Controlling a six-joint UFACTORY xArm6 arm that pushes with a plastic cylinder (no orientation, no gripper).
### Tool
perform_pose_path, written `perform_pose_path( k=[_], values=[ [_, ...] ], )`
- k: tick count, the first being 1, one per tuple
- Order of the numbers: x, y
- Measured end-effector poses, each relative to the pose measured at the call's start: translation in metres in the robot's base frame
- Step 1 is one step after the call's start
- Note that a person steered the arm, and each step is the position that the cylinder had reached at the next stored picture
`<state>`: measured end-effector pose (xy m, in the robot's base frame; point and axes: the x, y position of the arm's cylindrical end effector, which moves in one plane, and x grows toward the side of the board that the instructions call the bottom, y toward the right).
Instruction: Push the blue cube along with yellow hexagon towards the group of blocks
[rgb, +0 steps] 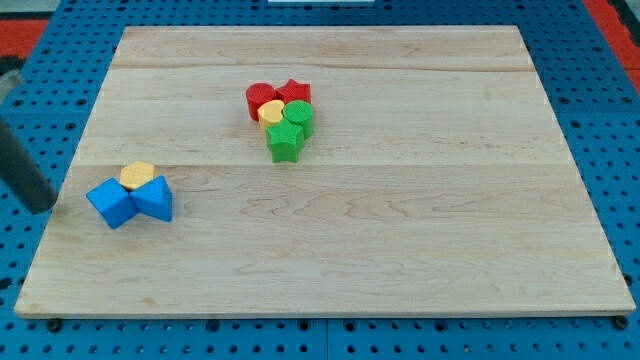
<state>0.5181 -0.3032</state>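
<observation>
Camera view shows my tip (42, 207) just off the wooden board (400, 250) at the view's left, left of the blue cube (110, 203) and apart from it; the rod's upper part is blurred and cut off by the frame edge. The rod has no fingers, so nothing is grasped. The blue cube touches a second blue block (153, 198), shape unclear, with the yellow hexagon (137, 175) pressed behind both; well to the cube's upper right is a cluster: two red blocks (262, 99) (295, 92), a yellow block (272, 111) and two green blocks (298, 112) (284, 141), partly hiding each other.
</observation>
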Motion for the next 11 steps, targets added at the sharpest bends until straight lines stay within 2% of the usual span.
perform_pose_path(
  k=[1,2,3,5,11],
  values=[
    [0.014,0.032],
    [0.004,0.038],
    [0.001,0.081],
    [-0.047,0.094],
    [-0.097,0.163]
  ],
)
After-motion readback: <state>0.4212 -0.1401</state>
